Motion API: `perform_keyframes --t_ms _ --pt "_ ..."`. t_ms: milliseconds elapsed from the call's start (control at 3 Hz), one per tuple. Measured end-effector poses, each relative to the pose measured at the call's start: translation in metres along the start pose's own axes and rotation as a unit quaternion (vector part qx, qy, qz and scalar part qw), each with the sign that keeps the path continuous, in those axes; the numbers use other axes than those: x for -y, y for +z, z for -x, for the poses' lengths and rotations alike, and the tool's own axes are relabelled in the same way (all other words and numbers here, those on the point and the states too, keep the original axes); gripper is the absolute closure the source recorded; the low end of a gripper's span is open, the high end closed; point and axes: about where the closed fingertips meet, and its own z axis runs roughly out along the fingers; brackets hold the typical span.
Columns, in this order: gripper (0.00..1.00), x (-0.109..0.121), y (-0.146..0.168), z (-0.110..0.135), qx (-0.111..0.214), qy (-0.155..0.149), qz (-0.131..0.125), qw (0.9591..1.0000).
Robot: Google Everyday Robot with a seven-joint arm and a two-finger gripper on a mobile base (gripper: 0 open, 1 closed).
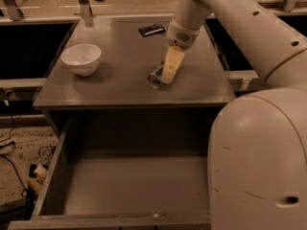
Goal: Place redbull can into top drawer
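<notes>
The redbull can (155, 77) lies on its side on the grey cabinet top (120, 87), right of the middle, with a shiny silver end facing me. My gripper (168, 75) reaches down from the arm above and sits right against the can's right side, touching or nearly touching it. The can rests on the surface. The top drawer (139, 186) is pulled wide open below the cabinet top, a deep grey box with nothing in it.
A white bowl (81, 58) stands on the left of the cabinet top. A small flat black packet (152, 30) lies at the back. My robot's pale body (259, 162) fills the lower right and covers the drawer's right side. Cables lie on the floor at left.
</notes>
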Motion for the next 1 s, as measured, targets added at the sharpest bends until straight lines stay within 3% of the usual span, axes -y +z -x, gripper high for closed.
perform_keyframes --t_ms 333,667,1000 --pt "0.0 0.0132 0.0216 0.0042 -0.01 0.023 -0.004 0.9997" --pt "0.03 0.0132 0.0216 0.0042 -0.01 0.023 -0.004 0.9997" --pt "0.25 0.0132 0.0216 0.0042 -0.01 0.023 -0.004 0.9997"
